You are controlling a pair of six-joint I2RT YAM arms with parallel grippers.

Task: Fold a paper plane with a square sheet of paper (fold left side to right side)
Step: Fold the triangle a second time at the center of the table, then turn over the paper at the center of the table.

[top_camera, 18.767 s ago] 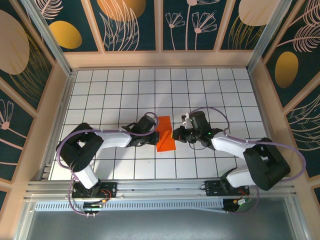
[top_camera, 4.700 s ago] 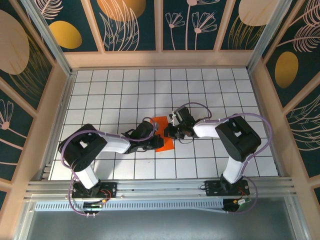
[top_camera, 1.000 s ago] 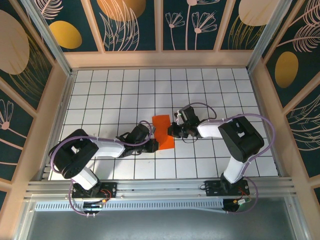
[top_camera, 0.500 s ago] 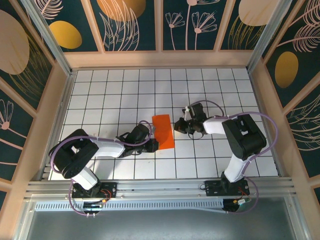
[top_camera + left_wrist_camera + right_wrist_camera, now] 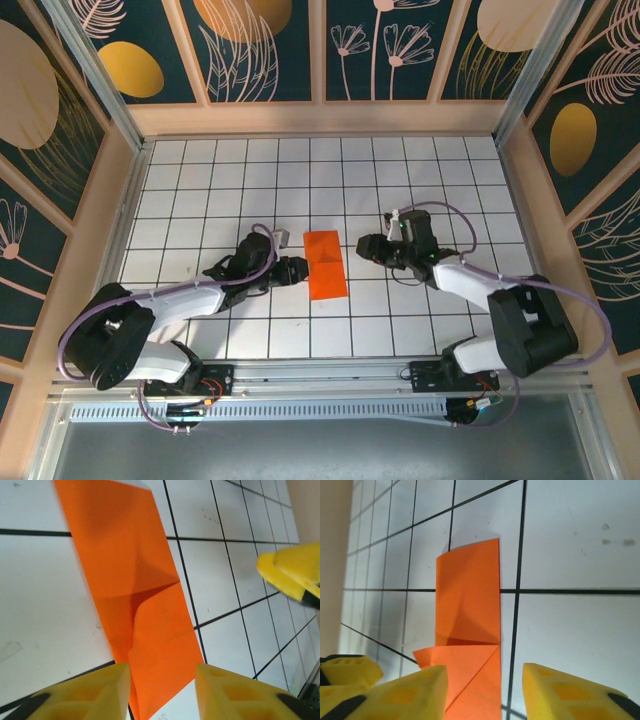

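Note:
The square sheet of paper lies flat on the white grid floor, folded into a narrow orange oblong with a triangular flap across its middle. My left gripper stands open just left of it, fingers apart and empty. In the left wrist view the paper runs away from between my left gripper's yellow pads. My right gripper is open just right of the sheet, holding nothing. The right wrist view has the paper ahead of the right gripper. A paper plane is out of view.
The grid floor is boxed in by wooden walls at the back and sides. A metal rail runs along the near edge by the arm bases. The right gripper's yellow finger pokes into the left wrist view.
Both grippers have opened and let go of the paper. The left one pulled back left and the right one drew back right. The sheet lies slightly flatter.

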